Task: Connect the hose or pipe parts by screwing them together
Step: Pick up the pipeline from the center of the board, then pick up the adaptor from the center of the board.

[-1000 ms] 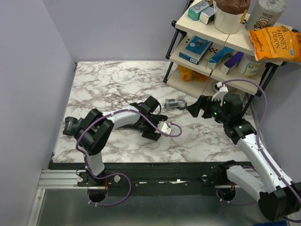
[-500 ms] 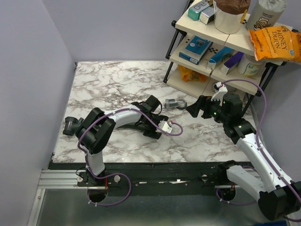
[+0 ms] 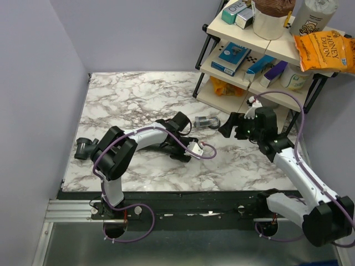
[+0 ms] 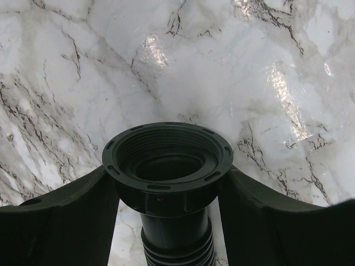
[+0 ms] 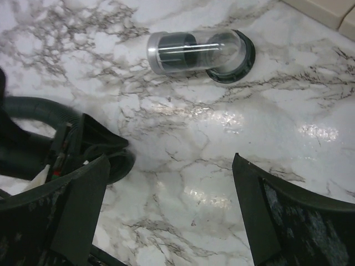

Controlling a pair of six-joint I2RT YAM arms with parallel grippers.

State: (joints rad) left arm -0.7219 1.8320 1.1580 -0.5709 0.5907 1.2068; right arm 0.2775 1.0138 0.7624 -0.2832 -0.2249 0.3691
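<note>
Gripping the hose (image 4: 176, 244) collar is the left gripper (image 4: 167, 177). The fitting (image 5: 194, 52) lies crosswise ahead of the open, nearer right gripper (image 5: 171, 160).

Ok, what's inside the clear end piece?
A dark cylinder sits in the clear end piece near its grey end; the domed part looks empty. Its black collar hides the opening.

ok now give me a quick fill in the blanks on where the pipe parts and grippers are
1. The right gripper stands ___ above the marble table.
2. The clear end piece lies on its ___.
3. The collar nut of the ribbed hose sits ___ the left gripper's fingers.
Missing words: open; side; between
</note>
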